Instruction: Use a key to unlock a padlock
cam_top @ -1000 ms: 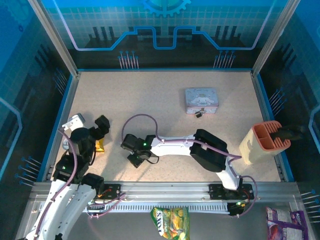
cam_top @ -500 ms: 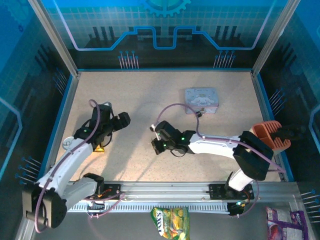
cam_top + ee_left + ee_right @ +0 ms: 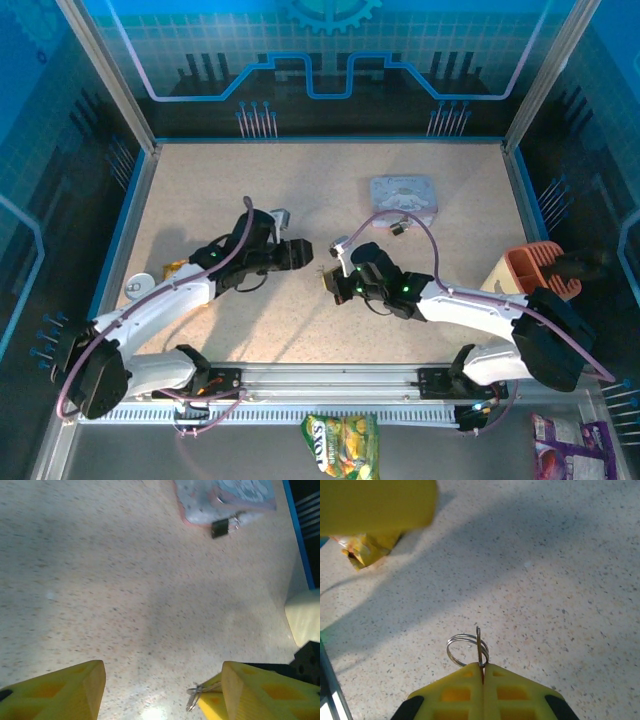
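Note:
The key [image 3: 479, 649] is a slim metal sliver on a wire ring, standing upright out of my right gripper [image 3: 482, 666], whose yellow fingers are shut on it. My left gripper [image 3: 163, 672] is open, its fingers [image 3: 60, 692] wide apart. The key [image 3: 196, 696] shows just inside its right finger, apart from both pads. In the top view the left gripper [image 3: 300, 254] and right gripper [image 3: 330, 280] meet tip to tip at mid-table. The small dark padlock [image 3: 398, 228] lies against the front edge of the pale blue tin [image 3: 403, 196]; it is also far ahead as the padlock [image 3: 223, 526].
An orange-yellow snack packet [image 3: 178, 270] and a small white round object [image 3: 138, 288] lie at the left. A beige and orange holder [image 3: 528, 284] stands at the right edge. A green snack bag [image 3: 340, 444] lies in front of the rail, off the table.
My left arm has swung from the left side to mid-table and my right arm has risen, their grippers now facing each other. My left jaws have narrowed but remain open. The right gripper stayed shut on the key.

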Controlling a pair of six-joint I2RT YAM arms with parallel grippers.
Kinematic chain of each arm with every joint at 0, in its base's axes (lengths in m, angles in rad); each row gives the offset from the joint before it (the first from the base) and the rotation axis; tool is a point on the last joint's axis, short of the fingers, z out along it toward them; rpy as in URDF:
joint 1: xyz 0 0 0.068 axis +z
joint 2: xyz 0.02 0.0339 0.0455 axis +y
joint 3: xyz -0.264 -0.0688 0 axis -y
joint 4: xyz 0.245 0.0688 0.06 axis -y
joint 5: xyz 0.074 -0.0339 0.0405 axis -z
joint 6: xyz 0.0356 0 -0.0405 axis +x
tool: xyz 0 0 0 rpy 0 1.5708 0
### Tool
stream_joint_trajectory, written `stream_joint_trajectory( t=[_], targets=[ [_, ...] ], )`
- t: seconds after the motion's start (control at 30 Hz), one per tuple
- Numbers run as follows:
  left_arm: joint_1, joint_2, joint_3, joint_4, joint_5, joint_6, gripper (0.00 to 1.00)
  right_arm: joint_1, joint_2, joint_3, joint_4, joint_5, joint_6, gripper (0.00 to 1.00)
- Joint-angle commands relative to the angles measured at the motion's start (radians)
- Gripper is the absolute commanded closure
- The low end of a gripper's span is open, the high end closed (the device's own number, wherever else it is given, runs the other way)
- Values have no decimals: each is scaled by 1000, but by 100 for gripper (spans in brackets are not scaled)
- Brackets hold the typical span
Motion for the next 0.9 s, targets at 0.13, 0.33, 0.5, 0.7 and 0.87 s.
stream_joint_trajectory(
  t=[0.13, 0.33, 0.5, 0.7, 0.87],
  targets=[
    [-89, 67, 72, -3, -12, 57, 46, 2, -27, -25, 91, -7, -26, 100],
    [-97, 100, 87, -19, -6, 63, 55, 8, -28, -23, 97, -2, -28, 100],
    [-97, 113, 92, -25, -2, 59, 62, 13, -21, -10, 96, 7, -29, 100],
    [-97, 123, 91, -26, -3, 61, 74, 22, -11, 0, 91, 26, -33, 100],
    [-96, 131, 82, -9, -8, 49, 86, 21, -2, 12, 90, 29, -23, 100]
  ],
)
